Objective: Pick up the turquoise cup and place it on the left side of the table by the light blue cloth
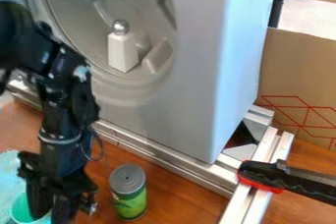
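The black gripper (52, 210) hangs low at the lower left of the view, and the lower ends of its jaws are hard to make out; whether they stand apart or are clamped on something, I cannot tell. The green cup (20, 209) is right at the jaws, partly behind them and cut off by the view's bottom edge; its contents cannot be made out, nor can contact with the jaws. Just beyond it on the outer left is a pale teal item (9, 171), also cut off. On the other side of the jaws, near them, a green can (129, 197) with a grey top stands upright on the wooden desk (172, 196). Farther behind the jaws, past a metal rail (164, 155), a big grey housing (220, 46) has a round recess holding a white block (123, 52) topped by a silver ball (120, 26). Well apart to the right are a black-and-red clamp (289, 179) on the metal frame (257, 188) and a cardboard panel (298, 70) with red lines.
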Tool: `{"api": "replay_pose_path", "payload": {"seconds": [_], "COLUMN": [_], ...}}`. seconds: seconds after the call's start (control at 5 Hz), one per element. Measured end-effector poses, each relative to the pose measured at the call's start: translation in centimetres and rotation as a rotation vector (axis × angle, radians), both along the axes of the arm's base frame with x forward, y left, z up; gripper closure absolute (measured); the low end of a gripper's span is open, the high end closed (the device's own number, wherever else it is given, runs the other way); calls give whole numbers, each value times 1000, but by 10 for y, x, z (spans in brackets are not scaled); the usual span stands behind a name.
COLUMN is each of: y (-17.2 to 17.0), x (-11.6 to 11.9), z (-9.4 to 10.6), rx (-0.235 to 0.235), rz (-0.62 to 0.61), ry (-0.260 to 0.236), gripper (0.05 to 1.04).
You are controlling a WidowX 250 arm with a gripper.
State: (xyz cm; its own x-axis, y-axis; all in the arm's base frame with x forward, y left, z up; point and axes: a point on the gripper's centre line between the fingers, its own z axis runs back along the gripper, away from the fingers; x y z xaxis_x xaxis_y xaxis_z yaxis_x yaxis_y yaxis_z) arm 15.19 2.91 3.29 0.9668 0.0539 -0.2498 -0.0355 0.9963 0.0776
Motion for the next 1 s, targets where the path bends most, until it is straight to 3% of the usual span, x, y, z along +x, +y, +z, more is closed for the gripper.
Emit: {"api": "replay_pose_path", "payload": {"seconds": [0.2,0.4,0.6,0.8,1.0], "y": [-2,0,4,17,20], "x": [-2,-7,3,16,15], "z": [31,46,76,92,85], "rx": [41,59,57,55,12], "rz": [2,-2,-46,-55,-67], "ry": [-122,-149,-237,-265,-199], "gripper": [147,75,79,82,83]}}
